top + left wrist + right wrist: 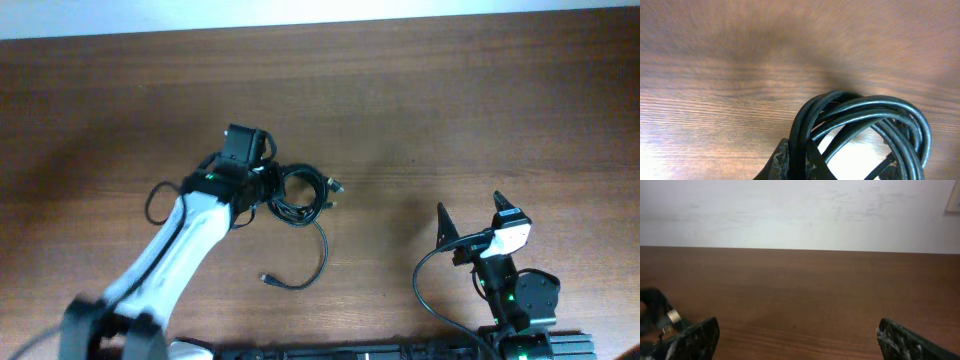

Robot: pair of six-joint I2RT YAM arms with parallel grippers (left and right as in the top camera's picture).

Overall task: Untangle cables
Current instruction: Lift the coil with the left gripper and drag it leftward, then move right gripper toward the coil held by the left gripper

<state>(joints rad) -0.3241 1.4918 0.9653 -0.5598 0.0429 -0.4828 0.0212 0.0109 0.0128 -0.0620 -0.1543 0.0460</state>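
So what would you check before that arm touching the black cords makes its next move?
1. The left gripper has hold of the coiled thin black cables: ok, a strand sits between its fingers.
2. Loops separated: not ok, they lie bundled together.
3. The loose tail with its small plug lies free on the brown wooden table: ok.
4. The right gripper is open and apart from the cables: ok.
5. Grip firmness: cannot tell.

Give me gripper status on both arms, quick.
Left gripper: closed on the cables.
Right gripper: open, holding nothing.
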